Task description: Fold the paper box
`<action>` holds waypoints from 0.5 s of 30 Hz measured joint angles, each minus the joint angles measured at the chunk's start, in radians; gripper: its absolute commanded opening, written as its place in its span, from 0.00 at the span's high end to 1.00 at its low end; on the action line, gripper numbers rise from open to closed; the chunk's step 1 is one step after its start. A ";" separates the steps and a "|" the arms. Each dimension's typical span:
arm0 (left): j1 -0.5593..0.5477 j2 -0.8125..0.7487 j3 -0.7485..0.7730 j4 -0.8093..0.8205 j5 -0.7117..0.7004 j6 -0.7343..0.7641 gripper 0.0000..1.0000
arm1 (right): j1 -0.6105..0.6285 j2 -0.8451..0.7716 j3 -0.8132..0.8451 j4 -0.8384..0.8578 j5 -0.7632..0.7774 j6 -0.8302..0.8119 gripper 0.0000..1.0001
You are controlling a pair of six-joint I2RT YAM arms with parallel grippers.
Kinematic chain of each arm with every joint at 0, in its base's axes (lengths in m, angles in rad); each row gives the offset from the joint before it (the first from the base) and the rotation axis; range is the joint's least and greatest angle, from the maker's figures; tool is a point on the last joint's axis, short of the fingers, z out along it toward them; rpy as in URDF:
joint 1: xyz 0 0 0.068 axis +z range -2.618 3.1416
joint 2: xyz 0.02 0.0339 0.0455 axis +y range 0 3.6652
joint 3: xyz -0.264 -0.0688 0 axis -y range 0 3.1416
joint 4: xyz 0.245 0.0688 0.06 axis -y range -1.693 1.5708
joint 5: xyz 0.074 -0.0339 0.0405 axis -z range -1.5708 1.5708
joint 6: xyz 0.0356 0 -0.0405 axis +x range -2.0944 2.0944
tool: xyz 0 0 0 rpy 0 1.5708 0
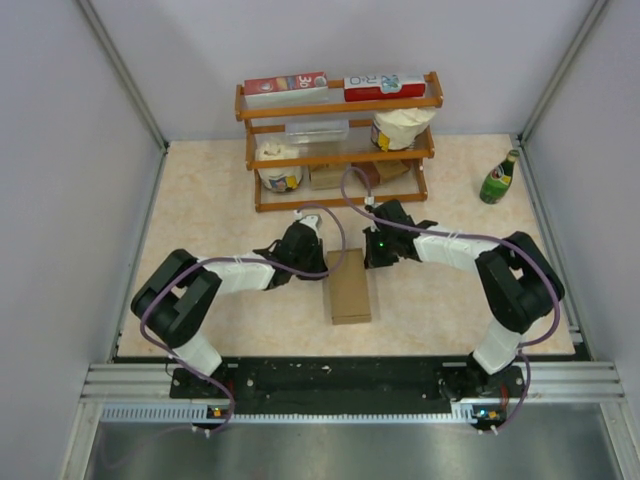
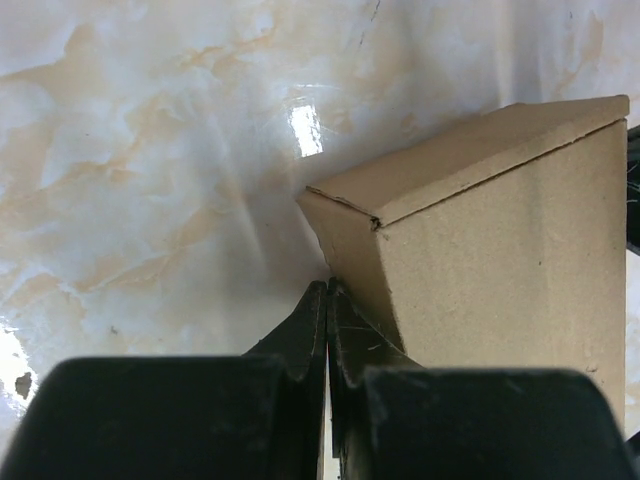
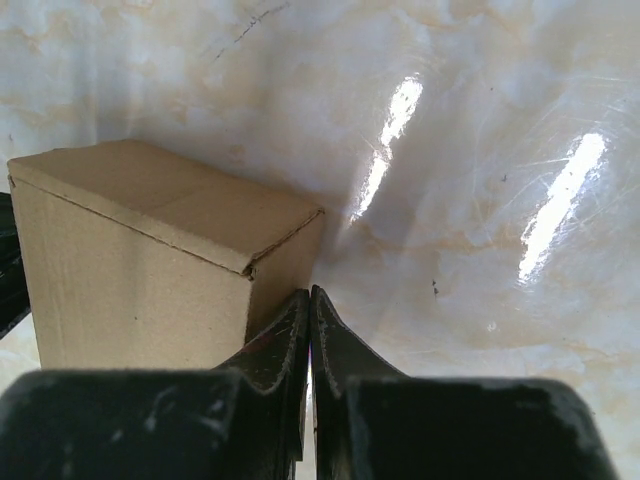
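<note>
Two corners get braced: the left gripper [image 2: 328,292], clenched on nothing, noses against the far-left corner of the paper box [image 1: 350,287], which lies closed mid-surface [image 1: 200,230]; the right gripper [image 3: 309,297], equally clenched and empty, meets the far-right corner, probably to square the walls.

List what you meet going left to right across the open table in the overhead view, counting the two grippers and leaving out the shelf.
left gripper → cardboard box → right gripper → green bottle
</note>
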State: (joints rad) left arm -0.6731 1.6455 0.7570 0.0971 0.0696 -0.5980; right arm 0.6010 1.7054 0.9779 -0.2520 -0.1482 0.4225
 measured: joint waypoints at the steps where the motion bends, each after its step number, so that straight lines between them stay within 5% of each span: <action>1: -0.001 0.000 0.000 -0.001 0.001 0.003 1.00 | -0.003 0.000 0.000 0.000 -0.003 0.000 1.00; 7: 0.004 -0.042 -0.023 -0.029 -0.021 0.006 0.97 | -0.009 -0.040 -0.006 -0.021 0.079 0.015 0.98; 13: 0.097 -0.319 -0.177 -0.122 -0.074 0.000 0.42 | -0.102 -0.254 -0.069 -0.085 0.230 0.028 0.64; 15: 0.108 -0.430 -0.206 -0.164 -0.108 -0.005 0.15 | -0.141 -0.333 -0.103 -0.102 0.271 0.035 0.46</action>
State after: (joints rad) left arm -0.5652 1.2156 0.5514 -0.0666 -0.0387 -0.6025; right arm 0.4603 1.3720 0.8745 -0.3538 0.1226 0.4572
